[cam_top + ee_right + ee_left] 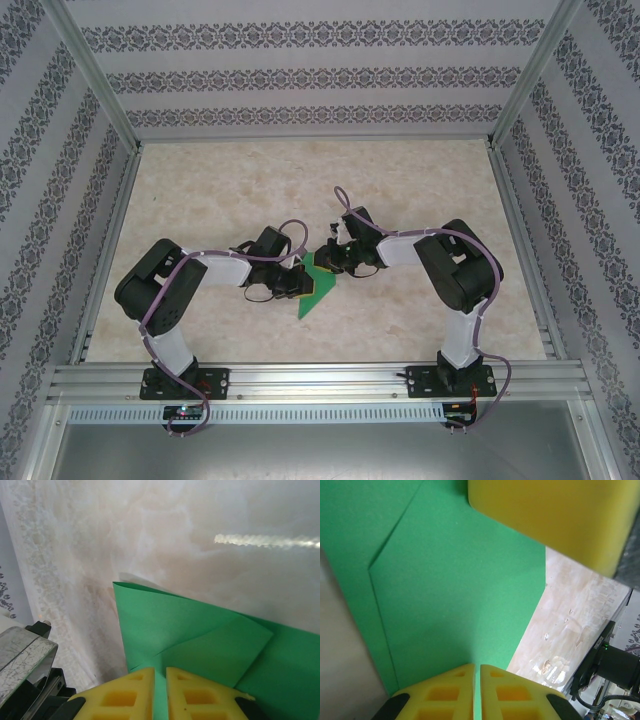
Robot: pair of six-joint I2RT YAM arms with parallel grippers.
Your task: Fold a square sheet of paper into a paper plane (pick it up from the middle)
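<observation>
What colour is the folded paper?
Bright green folded paper sheet; best in left wrist view.

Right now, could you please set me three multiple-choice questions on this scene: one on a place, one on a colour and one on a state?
1. Where does the green paper lie?
A. In the middle of the table.
B. In the far left corner.
C. Hanging off the near edge.

2. What colour are the fingers of the left gripper?
A. Black.
B. Yellow.
C. Red.

3. What state is the paper in?
A. Flat and unfolded.
B. Crumpled into a ball.
C. Folded, with flaps lying over it.

Answers:
1 A: the top view shows it mid-table.
2 B: the left wrist view shows yellow pads.
3 C: both wrist views show creased flaps layered on the sheet.
</observation>
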